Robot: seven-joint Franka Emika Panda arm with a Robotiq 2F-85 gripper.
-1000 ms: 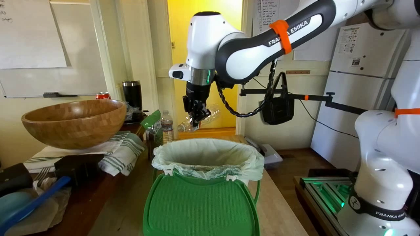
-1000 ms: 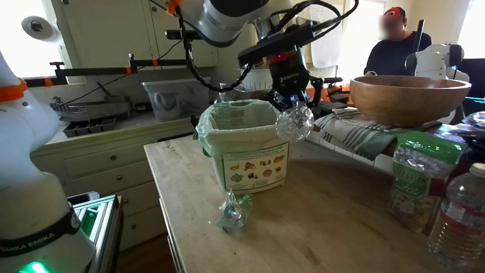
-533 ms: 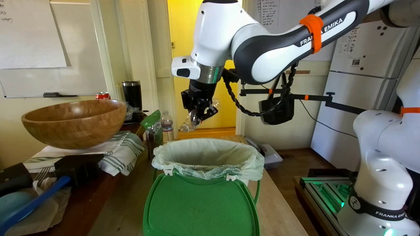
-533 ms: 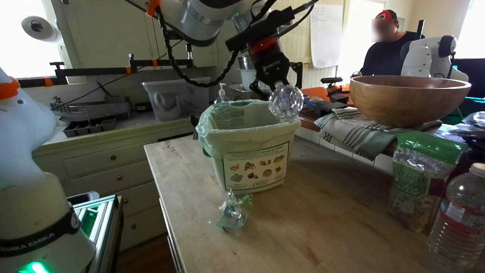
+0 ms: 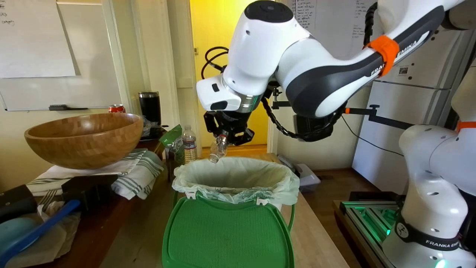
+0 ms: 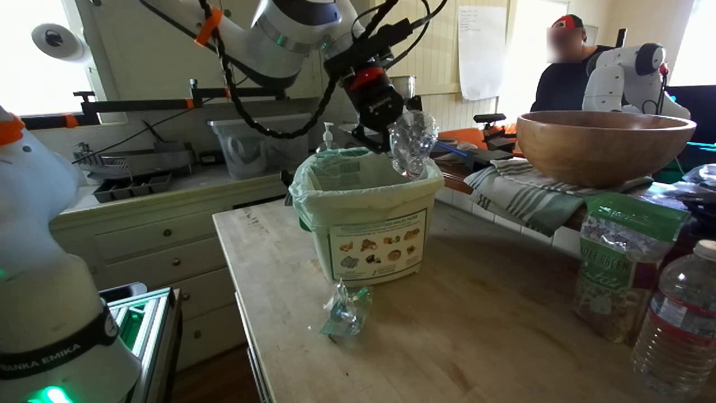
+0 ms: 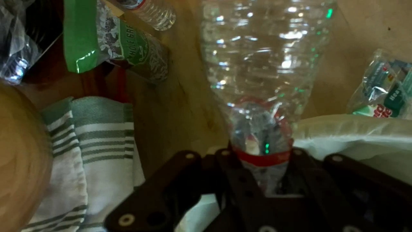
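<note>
The black two-finger gripper [image 7: 261, 152] is clamping a transparent, ridged plastic bottle [image 7: 265, 54]; its fingers are standing only a narrow gap apart and are bearing on opposite sides of the bottle, close to the red-edged label [image 7: 254, 124].

Governing relation: the bottle is lying crosswise between the fingertips, its long axis slanting steeply. In an exterior view, the lower, narrower end is pointing down beside the rim of the white plastic bin [image 6: 358, 215] with its pale green bag liner [image 5: 186, 182], at the corner on the side of the large, round wooden bowl [image 5: 80, 149]. Whether this end is sitting inside or outside the rim, the views are not settling.

Markings: the gripper housing [image 6: 382, 104] is carrying the word "ROBOTIQ", and the black band [image 5: 420, 238] around the base of the white robot arm [image 5: 427, 212] is showing "FRANKA EMI". In the wrist view, the green-topped plastic food bag [image 7: 128, 42] is displaying "WHOLE GRE" and "JOE'S", and the crumpled clear plastic wrapper [image 7: 383, 87] is showing "Hea" on a dark green patch. The white printed panel [image 6: 377, 249] on the bin is bearing small food pictures; its heading is appearing too blurred for reading. The label on the upright clear water bottle [image 6: 677, 336] is likewise proving illegible.
</note>
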